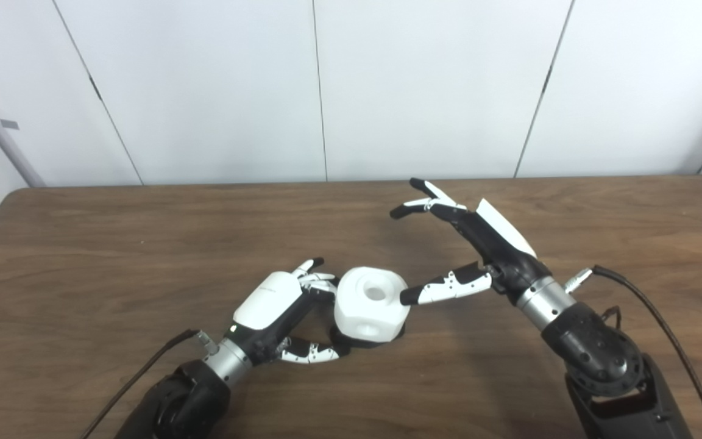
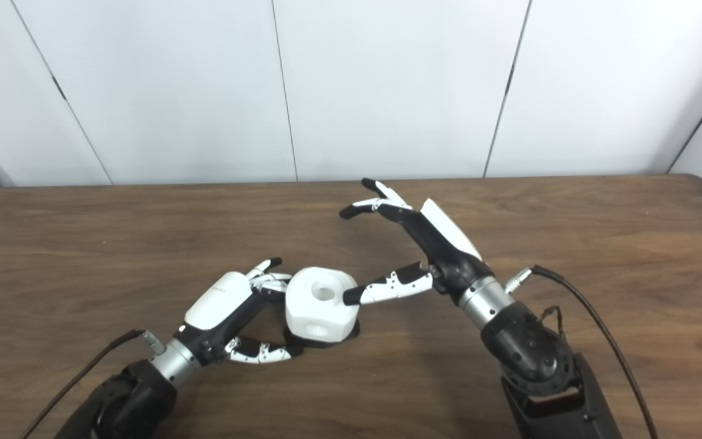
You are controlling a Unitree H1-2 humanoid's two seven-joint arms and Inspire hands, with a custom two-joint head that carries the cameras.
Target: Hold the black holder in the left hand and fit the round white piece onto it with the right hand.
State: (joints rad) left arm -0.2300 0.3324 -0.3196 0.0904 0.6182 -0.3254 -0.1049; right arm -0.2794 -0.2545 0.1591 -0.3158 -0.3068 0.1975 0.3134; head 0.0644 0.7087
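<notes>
The round white piece (image 1: 370,303) with a hole in its top sits on the black holder (image 1: 351,339), of which only the bottom edge shows, on the wooden table (image 1: 113,244). My left hand (image 1: 278,311) is curled around the holder's left side, thumb at its base and fingers behind the white piece. My right hand (image 1: 460,250) is open to the right of it. Its thumb tip touches or nearly touches the white piece's right side, and its fingers spread up and away. It holds nothing.
A black cable (image 1: 662,323) runs from my right wrist toward the table's front. Another cable (image 1: 138,378) trails from my left wrist. White wall panels stand behind the table's far edge.
</notes>
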